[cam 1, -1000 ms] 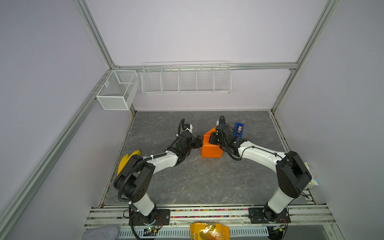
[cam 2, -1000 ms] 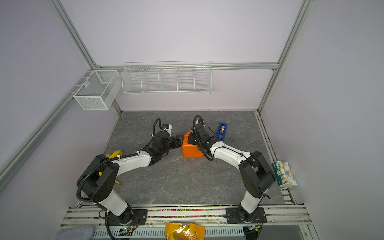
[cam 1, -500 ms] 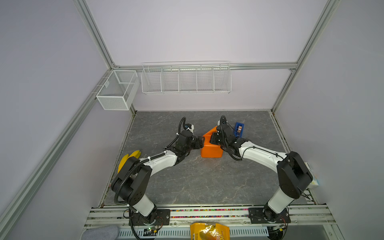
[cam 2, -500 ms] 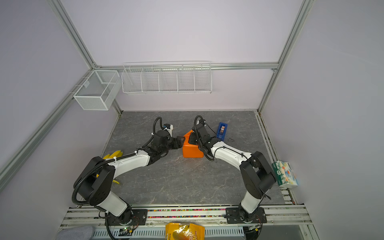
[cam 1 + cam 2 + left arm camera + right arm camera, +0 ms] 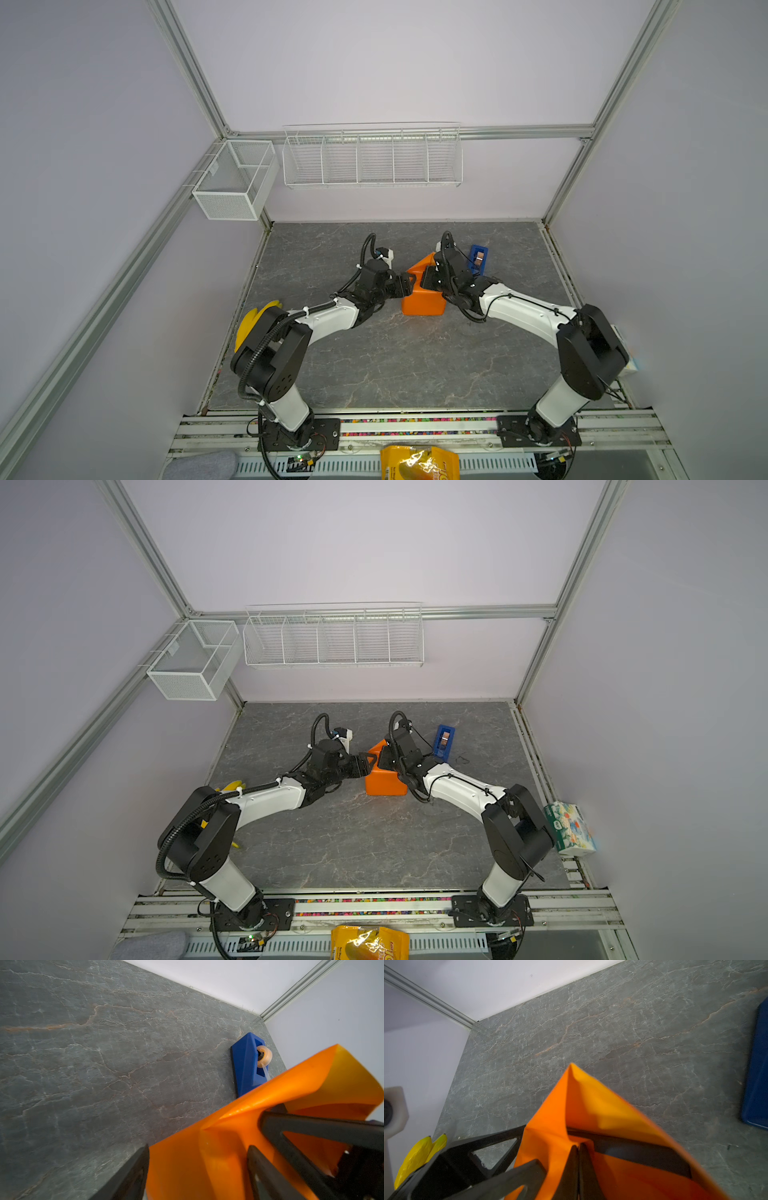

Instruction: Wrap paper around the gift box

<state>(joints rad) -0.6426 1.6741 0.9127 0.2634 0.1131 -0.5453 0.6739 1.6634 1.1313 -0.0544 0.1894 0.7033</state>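
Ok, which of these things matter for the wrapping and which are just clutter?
Job:
paper
box, inside the paper, not clearly seen
tape dispenser, probably for sealing

Clutter:
bananas
snack bag
tissue box
wire rack
mesh bin
grey cloth

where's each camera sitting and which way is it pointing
Top views: high at the front, looking down on the table; both arms show.
Left wrist: on left arm, facing past the left gripper and paper to the dispenser.
Right wrist: on right arm, facing past the shut right gripper to the back-left corner.
Shared: both wrist views show paper and left gripper.
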